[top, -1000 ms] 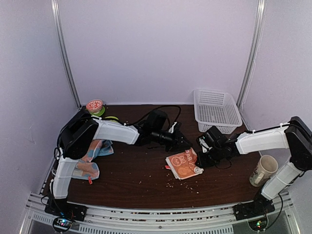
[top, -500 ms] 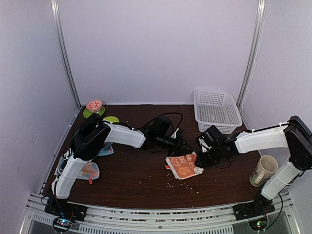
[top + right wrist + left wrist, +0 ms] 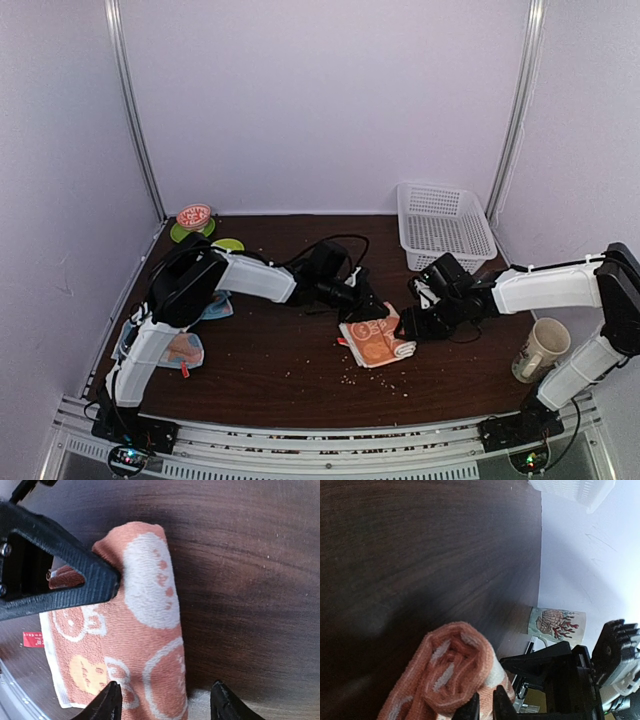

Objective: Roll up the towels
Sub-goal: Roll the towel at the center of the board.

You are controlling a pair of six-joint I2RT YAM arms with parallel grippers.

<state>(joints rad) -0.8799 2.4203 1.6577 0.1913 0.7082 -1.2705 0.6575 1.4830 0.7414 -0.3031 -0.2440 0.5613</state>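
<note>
Far left, the light-blue towel (image 3: 185,348) lies crumpled beneath the left arm, near a red-topped tub (image 3: 194,216) on green plates (image 3: 228,244) at the back. The crumb-strewn table (image 3: 280,370) holds the orange towel (image 3: 378,342) at centre, partly rolled, its flat remainder pointing to the left. The left gripper (image 3: 372,310) pinches the rolled end (image 3: 450,665), its jaws nearly together. The right gripper (image 3: 165,700) stands just right of the towel, fingers spread wide, gripping nothing. A white mesh basket (image 3: 445,225) sits back right. A shell-printed mug (image 3: 540,348) stands far right, its inside not discernible.
</note>
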